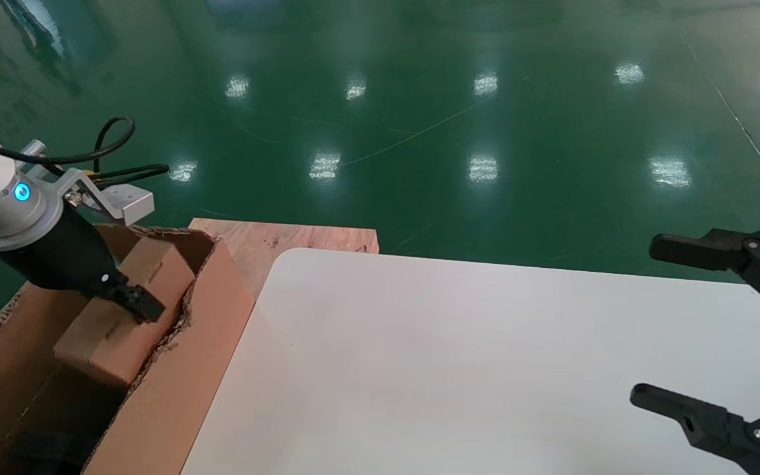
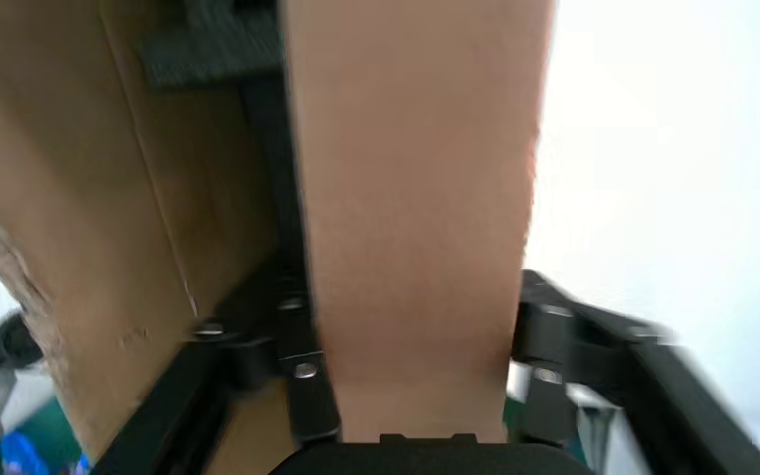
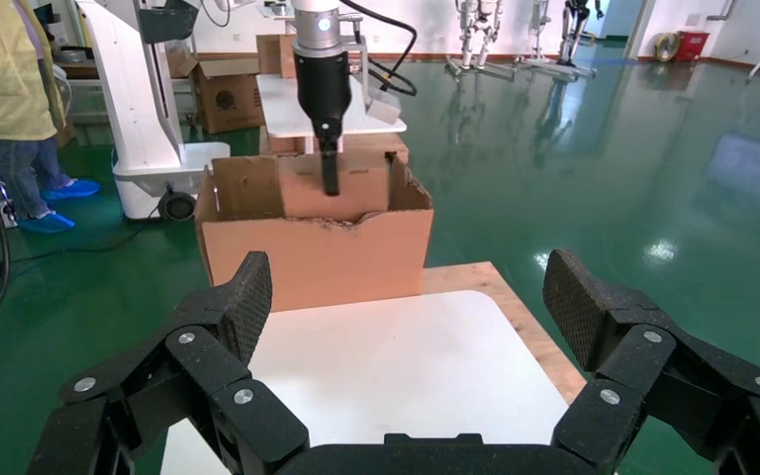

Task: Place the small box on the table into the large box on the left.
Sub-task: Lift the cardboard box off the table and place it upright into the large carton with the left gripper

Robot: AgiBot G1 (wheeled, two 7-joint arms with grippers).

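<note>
My left gripper point(image 1: 134, 302) is shut on the small box point(image 1: 116, 323), a plain brown cardboard box. It holds the box tilted inside the open top of the large box point(image 1: 182, 389), the torn-edged carton left of the table point(image 1: 485, 363). In the left wrist view the small box point(image 2: 416, 228) fills the space between the fingers point(image 2: 302, 381), with black foam point(image 2: 208, 45) deeper in the carton. The right wrist view shows the left gripper point(image 3: 330, 176) reaching down into the large box point(image 3: 317, 257). My right gripper point(image 3: 408, 297) is open and empty over the table's right side point(image 1: 647, 321).
A bare wooden board point(image 1: 287, 237) juts out behind the table's rounded corner, beside the carton. Green floor lies beyond. In the right wrist view a person in yellow point(image 3: 10, 99), a white machine base point(image 3: 148, 148) and another carton point(image 3: 228, 94) stand behind the large box.
</note>
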